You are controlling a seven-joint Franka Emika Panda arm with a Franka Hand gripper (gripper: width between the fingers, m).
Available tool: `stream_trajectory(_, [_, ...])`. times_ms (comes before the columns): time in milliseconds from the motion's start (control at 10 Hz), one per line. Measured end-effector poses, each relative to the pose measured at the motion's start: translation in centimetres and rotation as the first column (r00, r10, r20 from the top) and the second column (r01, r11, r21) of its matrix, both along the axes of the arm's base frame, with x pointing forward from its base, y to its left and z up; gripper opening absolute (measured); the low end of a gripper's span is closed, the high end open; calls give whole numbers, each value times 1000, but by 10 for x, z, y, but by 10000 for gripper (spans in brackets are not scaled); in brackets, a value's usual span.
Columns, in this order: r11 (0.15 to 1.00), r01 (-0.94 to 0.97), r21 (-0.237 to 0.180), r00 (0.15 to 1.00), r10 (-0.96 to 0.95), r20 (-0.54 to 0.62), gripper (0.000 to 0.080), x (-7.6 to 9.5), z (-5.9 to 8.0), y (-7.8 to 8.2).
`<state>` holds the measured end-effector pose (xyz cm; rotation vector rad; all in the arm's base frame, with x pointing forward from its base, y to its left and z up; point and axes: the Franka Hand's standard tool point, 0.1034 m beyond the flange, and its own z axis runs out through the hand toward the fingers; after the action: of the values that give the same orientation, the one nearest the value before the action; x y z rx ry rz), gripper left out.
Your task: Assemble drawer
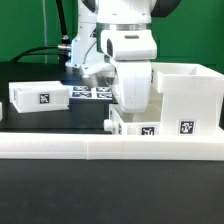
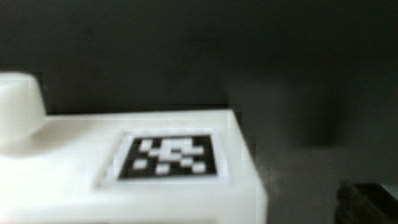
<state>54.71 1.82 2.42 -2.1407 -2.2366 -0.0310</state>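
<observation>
The tall white casing [image 1: 186, 96] stands at the exterior view's right, open at the top, with a tag on its front. One small tray [image 1: 40, 97] lies at the left. A second tray [image 1: 140, 127] sits against the casing's left side, right under my gripper [image 1: 126, 110], whose fingers are hidden by the white hand. In the wrist view, blurred, this tray's white face [image 2: 71, 175] with its tag [image 2: 173, 157] fills the lower part, with a round knob [image 2: 15, 110] beside it. A dark shape [image 2: 375, 203] at the corner may be a finger.
The long low white bar [image 1: 110, 149] runs across the front of the black table. The marker board [image 1: 93, 92] lies behind, between the left tray and the arm. A green backdrop and cables are at the back left.
</observation>
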Motion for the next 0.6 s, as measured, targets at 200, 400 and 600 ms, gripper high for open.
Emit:
stream_trajectory(200, [1000,1,-9,1000,-1,-11,648,6,16,2])
stream_trajectory(400, [1000,5,-25,1000,-6,-31,648,10,35,-11])
stream_trajectory(600, [1000,-18,-24,999,16,-47,648,13,40,-35])
